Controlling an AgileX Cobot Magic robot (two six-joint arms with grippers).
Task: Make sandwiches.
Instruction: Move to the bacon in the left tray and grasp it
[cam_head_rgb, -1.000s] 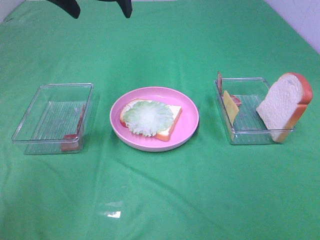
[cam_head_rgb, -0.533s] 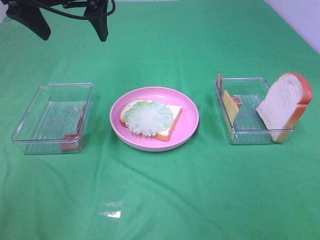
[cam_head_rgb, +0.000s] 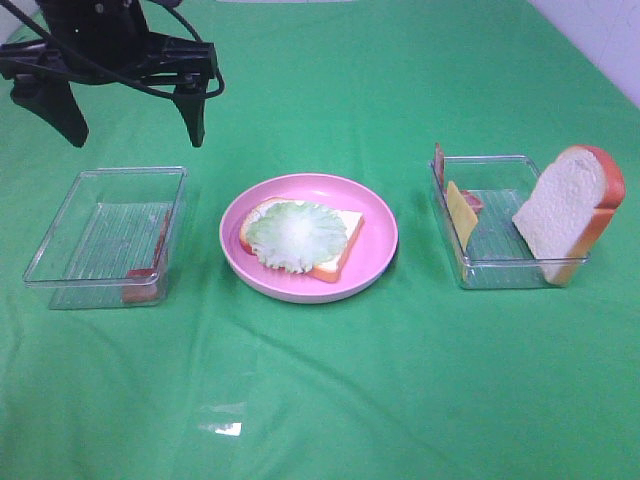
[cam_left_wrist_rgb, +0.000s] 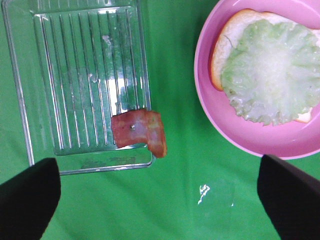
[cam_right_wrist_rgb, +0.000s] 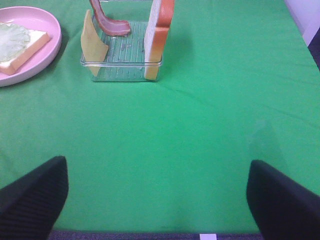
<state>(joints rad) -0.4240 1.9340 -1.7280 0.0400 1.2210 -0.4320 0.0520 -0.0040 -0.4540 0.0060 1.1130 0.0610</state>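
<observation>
On the pink plate (cam_head_rgb: 380, 235) lies a bread slice (cam_head_rgb: 335, 262) topped with pale green lettuce (cam_head_rgb: 297, 235). A bacon strip (cam_head_rgb: 158, 250) leans on the right wall of the left clear tray (cam_head_rgb: 60, 240). My left gripper (cam_head_rgb: 135, 140) hangs open above that tray's far edge; in the left wrist view the left gripper (cam_left_wrist_rgb: 160, 200) looks down on the bacon (cam_left_wrist_rgb: 137, 130) and the lettuce (cam_left_wrist_rgb: 272, 75). The right tray (cam_head_rgb: 500, 265) holds an upright bread slice (cam_head_rgb: 568, 210), cheese (cam_head_rgb: 462, 212) and bacon (cam_head_rgb: 440, 165). My right gripper (cam_right_wrist_rgb: 157, 200) is open, well short of that tray (cam_right_wrist_rgb: 122, 70).
A green cloth (cam_head_rgb: 320, 400) covers the whole table. The plate stands between the two trays. A white wall edge (cam_head_rgb: 610, 40) shows at the far right.
My left arm has come down and to the left from the top of the exterior view and now hovers over the left tray's far edge. Nothing on the table moved.
</observation>
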